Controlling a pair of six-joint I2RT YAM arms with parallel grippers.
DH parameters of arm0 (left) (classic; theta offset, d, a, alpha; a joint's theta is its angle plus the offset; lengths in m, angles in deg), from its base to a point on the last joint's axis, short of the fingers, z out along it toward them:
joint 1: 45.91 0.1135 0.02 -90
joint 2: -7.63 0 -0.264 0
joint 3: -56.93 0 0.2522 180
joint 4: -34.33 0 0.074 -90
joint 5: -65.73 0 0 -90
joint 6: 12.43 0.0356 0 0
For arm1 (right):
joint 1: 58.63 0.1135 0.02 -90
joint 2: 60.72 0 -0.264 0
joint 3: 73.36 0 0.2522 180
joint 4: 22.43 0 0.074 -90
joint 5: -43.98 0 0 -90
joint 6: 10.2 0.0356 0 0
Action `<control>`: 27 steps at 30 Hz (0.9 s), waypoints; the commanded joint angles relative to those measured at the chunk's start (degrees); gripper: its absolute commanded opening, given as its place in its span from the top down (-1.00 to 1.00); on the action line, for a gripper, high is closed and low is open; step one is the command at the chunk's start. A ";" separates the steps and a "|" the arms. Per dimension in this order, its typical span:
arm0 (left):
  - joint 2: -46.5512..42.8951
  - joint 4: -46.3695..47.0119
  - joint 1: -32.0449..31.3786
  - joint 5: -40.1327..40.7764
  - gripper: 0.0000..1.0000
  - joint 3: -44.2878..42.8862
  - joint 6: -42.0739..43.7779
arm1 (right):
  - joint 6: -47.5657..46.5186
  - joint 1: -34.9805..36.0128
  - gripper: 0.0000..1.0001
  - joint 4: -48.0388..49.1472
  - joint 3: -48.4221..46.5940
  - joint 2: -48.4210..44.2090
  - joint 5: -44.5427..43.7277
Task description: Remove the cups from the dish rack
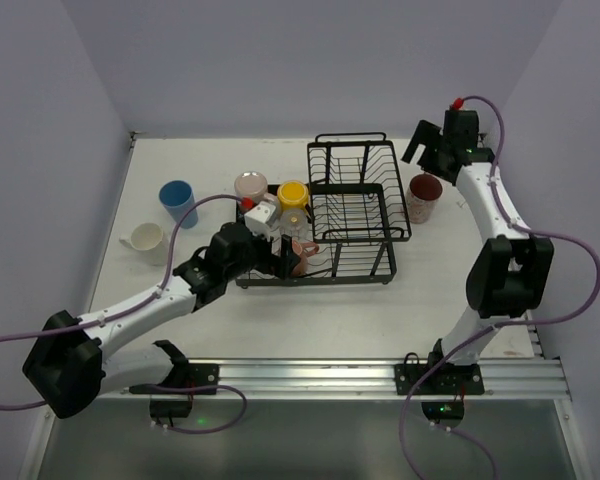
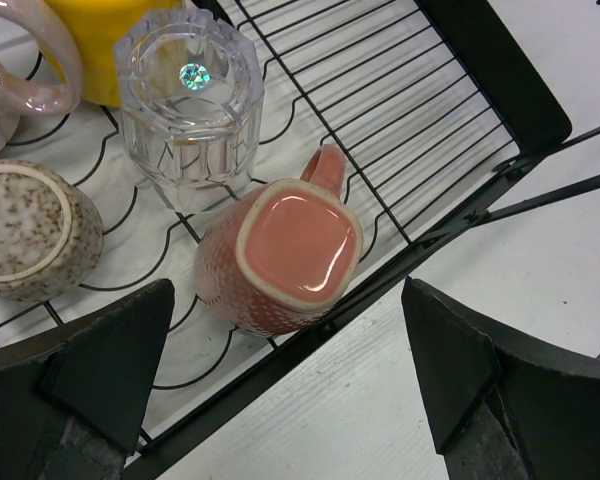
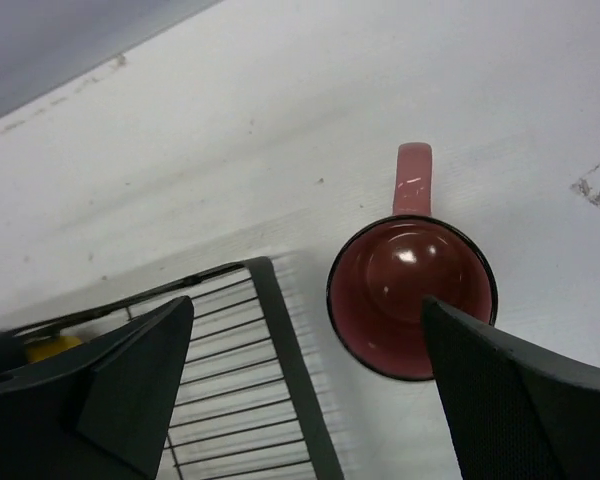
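The black dish rack (image 1: 352, 139) stands mid-table. Its flat tray holds an upside-down salmon mug (image 2: 285, 255), an upside-down clear glass (image 2: 188, 105), a speckled cup (image 2: 28, 228), a yellow mug (image 1: 292, 192) and a pale pink mug (image 1: 250, 186). My left gripper (image 1: 283, 258) is open and empty, its fingers either side of the salmon mug (image 1: 302, 255) at the rack's near edge (image 2: 400, 262). A reddish mug (image 3: 410, 295) stands upright on the table right of the rack. My right gripper (image 1: 427, 152) is open and empty, raised above it.
A blue tumbler (image 1: 177, 203) and a white mug (image 1: 145, 240) stand on the table left of the rack. The rack's raised wire basket (image 1: 365, 195) looks empty. Its corner (image 3: 285, 385) shows in the right wrist view. Walls close the back and both sides.
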 commanded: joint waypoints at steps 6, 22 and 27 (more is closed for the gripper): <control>4.33 4.35 -0.29 0.91 -1.00 -3.81 5.37 | 7.29 -0.05 -0.98 14.34 16.05 -23.99 6.08; 14.96 11.65 -0.29 1.52 -0.60 -4.60 6.17 | 11.69 -0.05 -0.98 23.06 33.65 -51.80 16.46; 11.47 11.04 -0.29 6.35 0.46 -2.84 4.06 | 10.55 -0.05 -0.98 20.16 30.14 -57.77 16.72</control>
